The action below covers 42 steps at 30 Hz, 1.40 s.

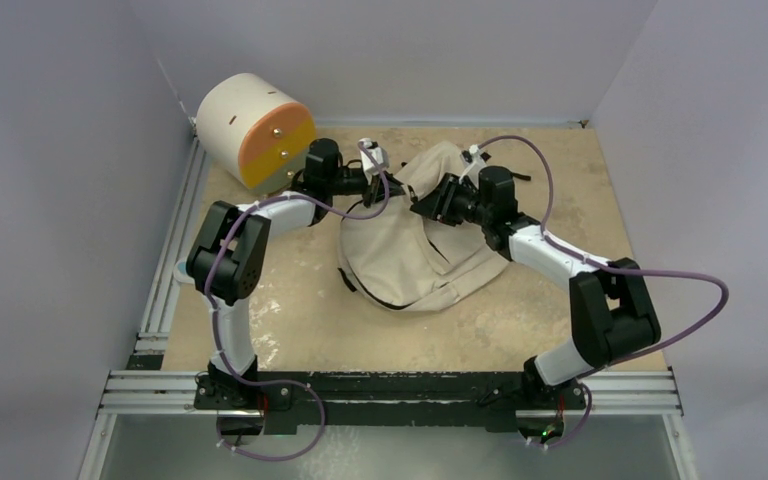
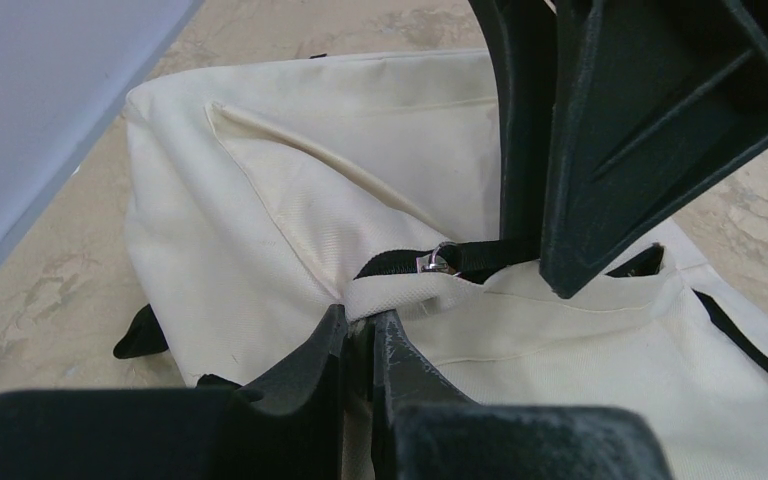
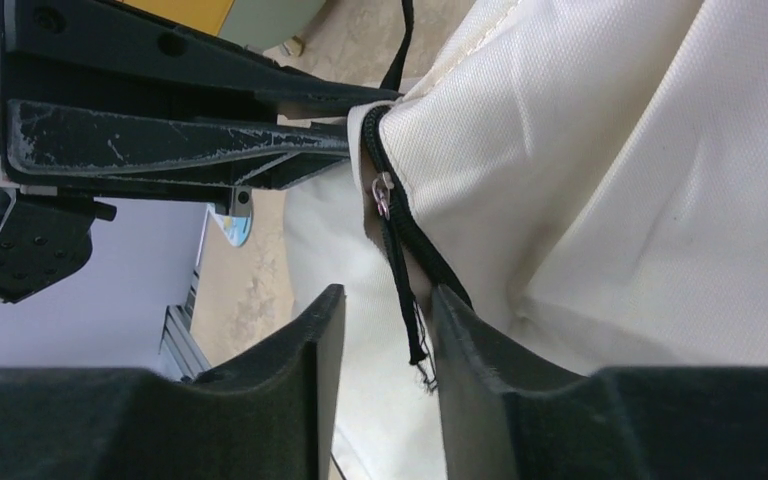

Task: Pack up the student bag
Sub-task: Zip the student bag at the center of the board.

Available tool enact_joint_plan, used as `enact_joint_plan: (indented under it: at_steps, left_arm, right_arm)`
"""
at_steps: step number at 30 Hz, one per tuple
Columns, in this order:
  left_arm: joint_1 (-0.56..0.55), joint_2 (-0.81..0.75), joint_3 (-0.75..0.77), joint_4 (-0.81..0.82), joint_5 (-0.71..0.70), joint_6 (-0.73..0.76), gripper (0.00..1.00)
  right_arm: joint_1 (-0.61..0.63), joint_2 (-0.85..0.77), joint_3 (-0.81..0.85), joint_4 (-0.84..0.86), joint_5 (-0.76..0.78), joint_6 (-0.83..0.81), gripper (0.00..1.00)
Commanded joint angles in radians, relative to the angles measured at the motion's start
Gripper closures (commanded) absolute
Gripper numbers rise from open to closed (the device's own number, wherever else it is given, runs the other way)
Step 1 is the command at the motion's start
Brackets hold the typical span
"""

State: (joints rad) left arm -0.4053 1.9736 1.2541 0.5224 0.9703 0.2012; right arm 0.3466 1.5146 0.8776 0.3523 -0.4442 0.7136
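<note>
L claw [image 2: 360, 328] tight on student bag [image 2: 260, 190] fabric fold

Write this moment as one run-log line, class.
left gripper: shut on beige fabric backpack, fold by zipper | right gripper: open, black zipper cord between jaws

- The bag [image 2: 290, 190] runs off the right and bottom edges of the left wrist view, its near part hidden behind the left gripper [image 2: 362, 325].
- A black strand [image 3: 412, 330] hangs between the fingers of the right gripper [image 3: 388, 300]; whether either touches it cannot be told.
- A round bluish thing [image 3: 230, 228] is half hidden behind the left gripper's finger, too small to identify.
- Only a yellow sliver of the drum [image 3: 195, 10] shows at the top edge.
</note>
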Motion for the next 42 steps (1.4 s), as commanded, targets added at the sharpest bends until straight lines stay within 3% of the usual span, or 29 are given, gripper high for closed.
enact_joint_plan:
  at_steps: [1, 7, 12, 16, 21, 23, 26, 29, 33, 39, 42]
  left_arm:
    - [-0.021, -0.061, 0.005, 0.043, 0.039, 0.014, 1.0]
    - [-0.023, -0.062, 0.003, 0.044, 0.043, 0.014, 1.0]
    - [-0.023, -0.064, -0.001, 0.043, 0.04, 0.015, 1.0]
    - [-0.023, -0.059, 0.001, 0.053, 0.023, -0.002, 1.0]
    - [-0.022, -0.062, 0.005, 0.059, 0.017, -0.007, 0.73]
    - [-0.022, -0.064, 0.007, 0.059, 0.035, 0.001, 0.52]
    - [-0.022, -0.059, 0.022, 0.044, 0.059, 0.008, 0.47]
    - [-0.022, -0.041, 0.053, 0.009, 0.083, 0.02, 0.51]
    - [-0.021, -0.022, 0.088, -0.032, 0.095, 0.031, 0.68]
    - [-0.017, -0.028, 0.094, -0.059, 0.107, 0.059, 0.75]
    - [-0.012, -0.027, 0.104, -0.082, 0.104, 0.071, 0.97]
  right_arm:
    - [-0.001, 0.014, 0.056, 0.04, -0.03, -0.022, 0.64]
    - [-0.001, 0.028, 0.066, 0.033, -0.036, -0.022, 0.78]
    - [-0.001, 0.017, 0.066, 0.022, -0.024, -0.023, 0.98]
    - [0.0, -0.002, 0.069, -0.003, -0.01, -0.037, 1.0]
    - [-0.001, -0.006, 0.08, -0.026, -0.014, -0.058, 1.0]
    - [-0.001, -0.002, 0.087, -0.032, -0.02, -0.065, 1.0]
    - [-0.001, -0.003, 0.09, -0.036, -0.027, -0.068, 1.0]
    - [-0.001, -0.002, 0.095, -0.043, -0.033, -0.074, 1.0]
    - [0.0, -0.008, 0.098, -0.064, -0.033, -0.086, 1.0]
    - [-0.001, -0.021, 0.086, -0.095, -0.013, -0.111, 1.0]
    - [-0.001, -0.03, 0.076, -0.103, -0.009, -0.12, 1.0]
